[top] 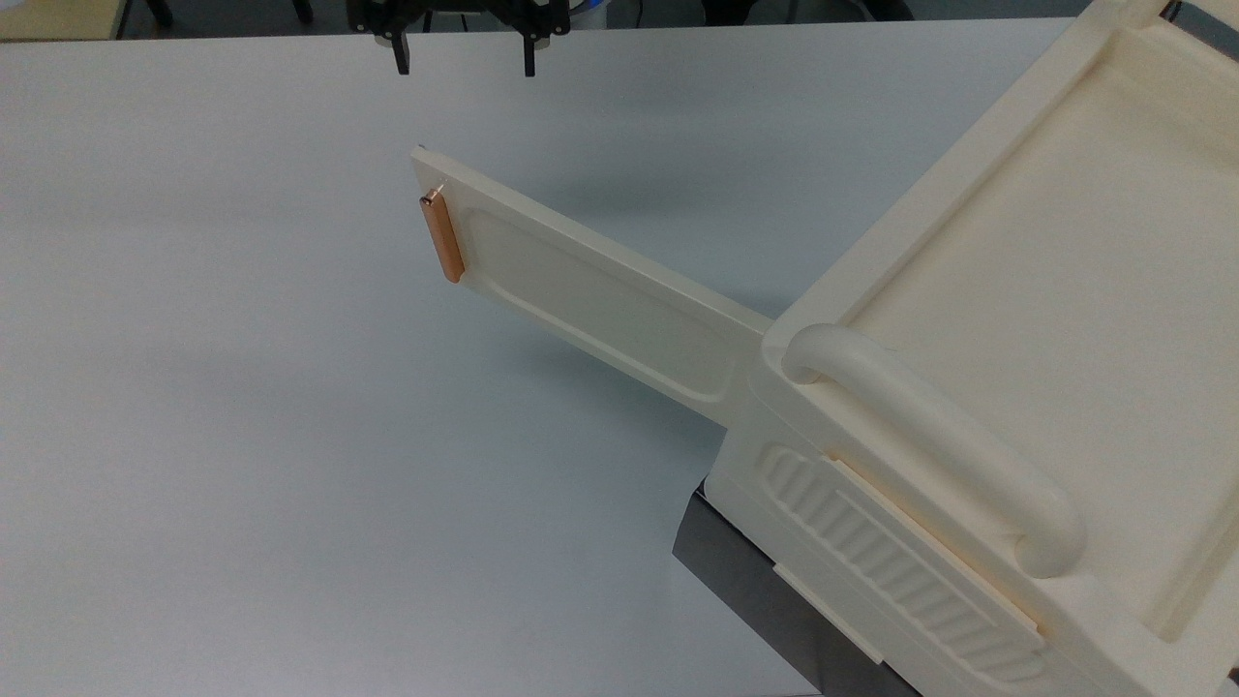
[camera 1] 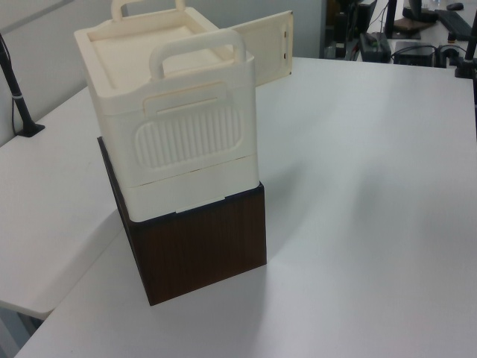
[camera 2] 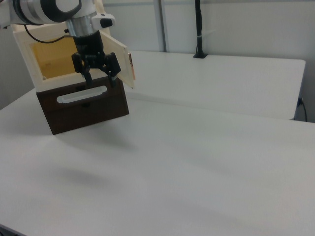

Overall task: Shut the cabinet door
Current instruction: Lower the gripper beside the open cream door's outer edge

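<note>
The cabinet door [top: 590, 290] stands swung wide open, reaching out from the cream cabinet [top: 920, 184] toward the top view's upper left. Its copper-orange bar handle [top: 442, 237] sits at the free end. My gripper [top: 465, 66] hangs open and empty at the top view's upper edge, a little beyond the door's free end and not touching it. In the right view my gripper [camera 2: 102, 81] is in front of the cabinet's yellowish open interior [camera 2: 54, 61], beside the door [camera 2: 120, 59]. In the left view the door [camera 1: 264, 48] juts out behind the cabinet [camera 1: 186, 142].
The cabinet rests on a dark brown box [camera 1: 197, 246] on the white table [top: 242, 436]. A thick tubular handle [top: 929, 436] arches over the cabinet's top. A black clamped pole [camera 2: 199, 29] stands at the table's far edge in the right view, and another black post [camera 1: 22, 97] stands at the left view's left.
</note>
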Motion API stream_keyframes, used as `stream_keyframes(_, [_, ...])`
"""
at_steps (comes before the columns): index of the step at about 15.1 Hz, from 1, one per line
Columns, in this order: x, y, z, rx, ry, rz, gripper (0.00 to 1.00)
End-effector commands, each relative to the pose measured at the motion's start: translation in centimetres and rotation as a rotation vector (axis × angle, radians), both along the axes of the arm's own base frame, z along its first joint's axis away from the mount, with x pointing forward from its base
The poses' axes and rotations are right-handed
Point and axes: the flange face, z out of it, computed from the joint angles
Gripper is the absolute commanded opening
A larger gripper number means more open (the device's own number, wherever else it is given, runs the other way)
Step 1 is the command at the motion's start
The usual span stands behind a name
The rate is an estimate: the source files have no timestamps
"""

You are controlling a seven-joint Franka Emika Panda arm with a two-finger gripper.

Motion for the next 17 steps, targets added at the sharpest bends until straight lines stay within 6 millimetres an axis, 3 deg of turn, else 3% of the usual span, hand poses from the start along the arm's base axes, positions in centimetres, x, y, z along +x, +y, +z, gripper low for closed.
stream_keyframes(1, [-1.05,-0.99,0.45,-0.010,0.019,0.006,1.00])
stream_keyframes(8, [-1.04,-1.00,0.47,-0.010,0.018,0.014,1.00])
stream_keyframes(10, [-1.04,-1.07,0.47,-0.009,0.018,0.026,0.75])
stream_keyframes(13, [-1.00,-1.06,0.63,-0.007,0.013,0.040,0.23])
stream_keyframes(14, [-0.87,-1.05,0.62,-0.007,0.007,0.041,0.10])
stream_keyframes(15, [-0.82,-1.03,0.65,-0.006,0.003,0.041,0.01])
stream_keyframes(17, [-0.65,-1.02,1.26,-0.006,-0.016,0.040,0.00])
